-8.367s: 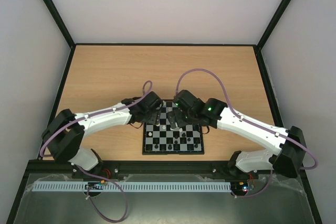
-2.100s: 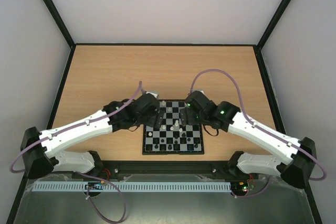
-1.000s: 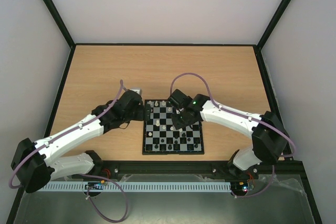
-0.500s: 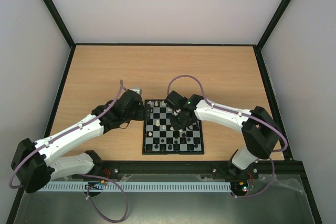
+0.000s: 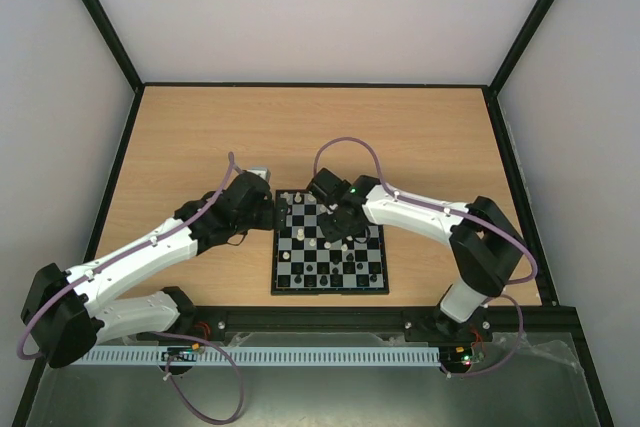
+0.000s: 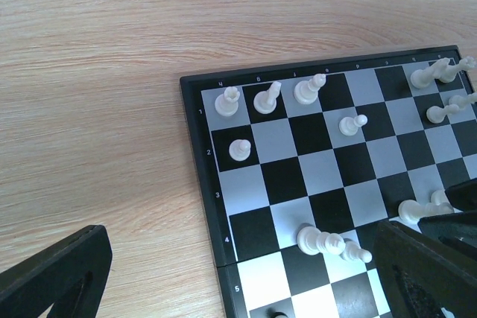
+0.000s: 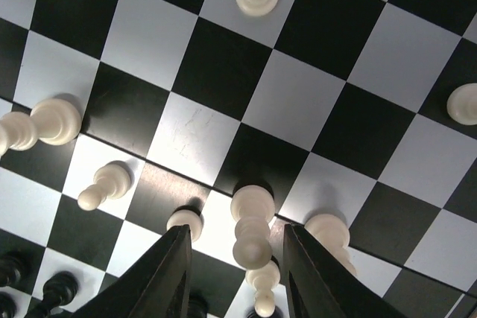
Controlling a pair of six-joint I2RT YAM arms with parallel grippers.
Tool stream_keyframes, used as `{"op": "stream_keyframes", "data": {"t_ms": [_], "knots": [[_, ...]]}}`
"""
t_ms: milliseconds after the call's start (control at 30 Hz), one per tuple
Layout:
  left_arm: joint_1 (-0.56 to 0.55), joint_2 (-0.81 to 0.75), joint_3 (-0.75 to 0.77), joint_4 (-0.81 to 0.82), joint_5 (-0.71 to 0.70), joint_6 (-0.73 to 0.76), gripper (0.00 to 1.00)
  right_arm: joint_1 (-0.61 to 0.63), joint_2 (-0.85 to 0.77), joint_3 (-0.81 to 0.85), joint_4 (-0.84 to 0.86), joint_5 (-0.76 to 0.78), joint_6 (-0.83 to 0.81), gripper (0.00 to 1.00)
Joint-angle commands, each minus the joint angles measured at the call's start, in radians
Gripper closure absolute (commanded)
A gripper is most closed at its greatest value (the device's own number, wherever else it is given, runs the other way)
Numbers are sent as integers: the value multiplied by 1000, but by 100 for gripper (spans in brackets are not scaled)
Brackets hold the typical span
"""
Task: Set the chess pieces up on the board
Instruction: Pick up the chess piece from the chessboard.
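From above, the board (image 5: pixel 300 290) is lying in the low middle of the table (image 5: pixel 200 137). The left gripper (image 5: pixel 270 215) is hanging by its upper left corner, and the right gripper (image 5: pixel 336 231) is over its middle.

In the left wrist view, white chess pieces (image 6: pixel 309 89) are standing near the board's top edge. The left gripper is spread wide, holding nothing.

In the right wrist view, the right gripper is sitting half apart at the bottom, around a white piece (image 7: pixel 251 221), with gaps showing on both sides.
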Motion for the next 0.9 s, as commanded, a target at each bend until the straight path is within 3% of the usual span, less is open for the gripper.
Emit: {"op": "stream_keyframes", "data": {"t_ms": [0,300,700,867], "knots": [[5,-6,-15,22,-4,7,1,-12,31,30,-37,29,-20,65],[6,7,-16,33,4,7,1,-21,38,26,-36,27,-27,70],[6,10,-18,38,11,9,1,-23,41,27,-41,22,-32,92],[6,1,-25,44,18,13,1,-40,45,80,-80,56,-41,93]]}}
